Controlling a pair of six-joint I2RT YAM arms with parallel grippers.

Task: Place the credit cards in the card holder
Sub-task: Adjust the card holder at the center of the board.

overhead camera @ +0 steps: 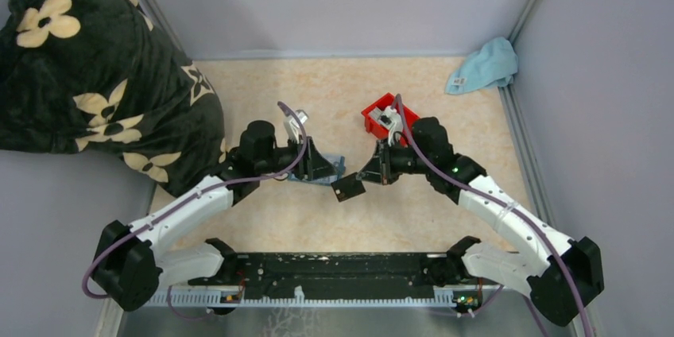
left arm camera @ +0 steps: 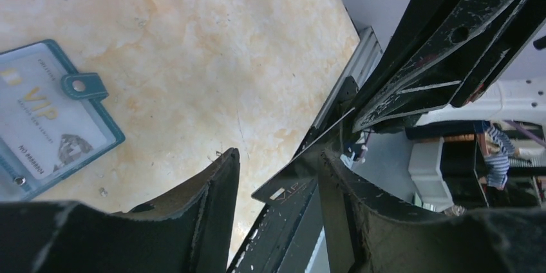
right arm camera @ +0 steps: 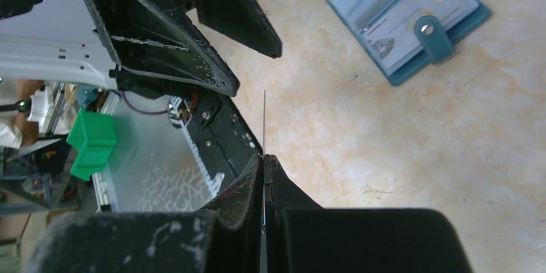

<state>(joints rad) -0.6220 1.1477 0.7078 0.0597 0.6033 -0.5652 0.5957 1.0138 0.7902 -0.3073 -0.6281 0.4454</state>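
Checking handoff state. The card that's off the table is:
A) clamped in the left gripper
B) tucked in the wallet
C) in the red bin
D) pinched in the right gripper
D: the right gripper is shut on the card, seen edge-on between its fingers, while the left gripper stands open.

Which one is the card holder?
Look at the middle of the beige table, beside the left arm's end effector. The card holder lies flat there, teal-edged, with a clear pocket and a small snap strap. The red bin nearby is a box, not flat.
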